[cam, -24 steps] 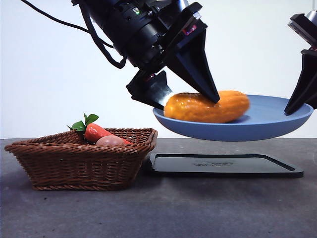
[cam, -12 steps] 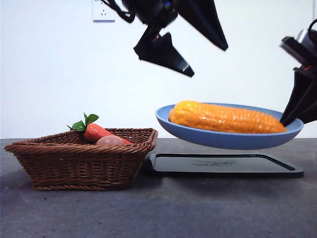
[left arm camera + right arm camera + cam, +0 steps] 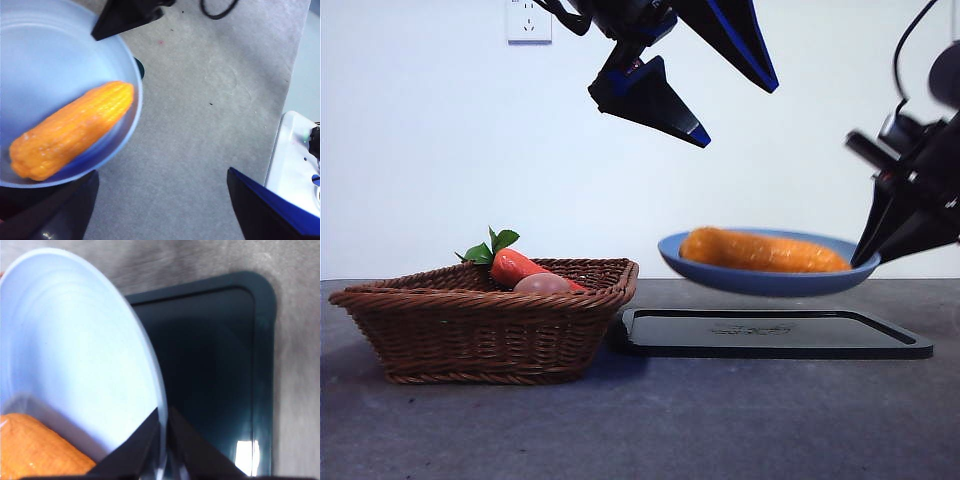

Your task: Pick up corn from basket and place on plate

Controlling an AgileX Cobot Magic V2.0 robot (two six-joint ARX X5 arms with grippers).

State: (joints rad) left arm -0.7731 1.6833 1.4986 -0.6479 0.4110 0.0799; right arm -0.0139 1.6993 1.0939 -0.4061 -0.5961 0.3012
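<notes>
The yellow-orange corn [image 3: 765, 252] lies lengthwise in the blue plate [image 3: 760, 282], which hangs a little above the black tray. My right gripper [image 3: 867, 258] is shut on the plate's right rim; in the right wrist view its jaws [image 3: 162, 422] pinch the rim of the plate [image 3: 75, 340] beside the corn [image 3: 35, 447]. High above the plate, my left gripper [image 3: 740, 115] is open and holds nothing. In the left wrist view, the corn [image 3: 70, 131] rests in the plate [image 3: 50, 55] beyond my left gripper [image 3: 162, 175]. The wicker basket [image 3: 485, 325] stands at the left.
A red-orange carrot [image 3: 517, 266] with green leaves and a pinkish-brown ball [image 3: 542, 284] lie in the basket. The flat black tray [image 3: 770, 335] sits on the grey table right of the basket, under the plate, and shows as the tray [image 3: 215, 365] in the right wrist view.
My left gripper let go of the corn and rose clear of the plate. The plate, with the corn lying in it, has since sunk lower toward the tray in my right gripper.
</notes>
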